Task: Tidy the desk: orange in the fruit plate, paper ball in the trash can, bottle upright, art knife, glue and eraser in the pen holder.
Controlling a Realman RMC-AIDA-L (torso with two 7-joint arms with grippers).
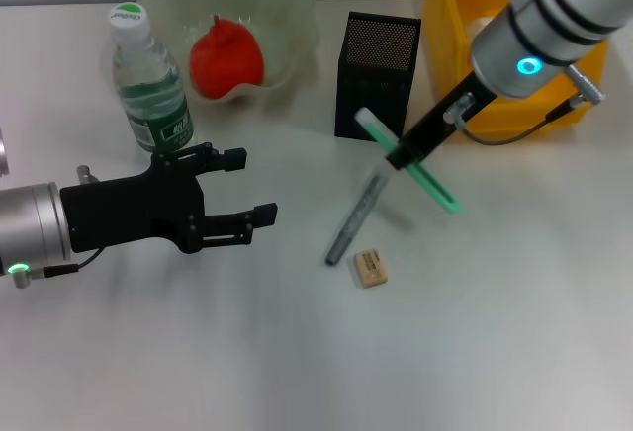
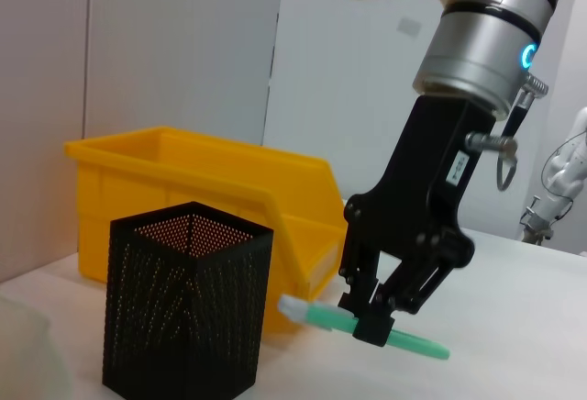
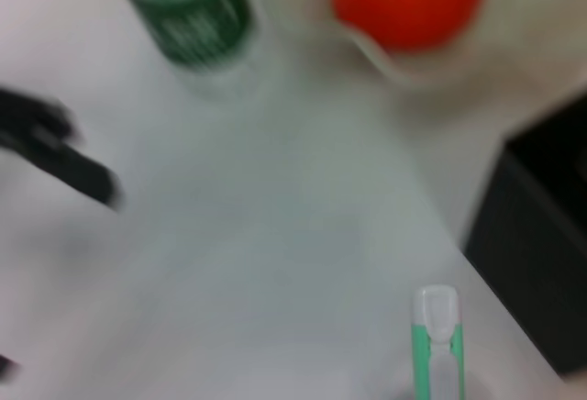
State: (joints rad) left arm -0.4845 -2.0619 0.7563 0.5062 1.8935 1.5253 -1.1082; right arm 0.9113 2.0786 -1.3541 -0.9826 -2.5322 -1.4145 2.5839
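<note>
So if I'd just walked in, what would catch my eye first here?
Probably the right claw, held above the table beside the black pen holder, pinching a slim green and white stick. Next, the bright orange sitting in the pale green fruit plate at the back, with the bottle upright beside it. The left claw hangs open near the bottle.

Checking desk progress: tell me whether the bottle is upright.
Upright: the bottle stands on its base beside the fruit plate, cap on top.
</note>
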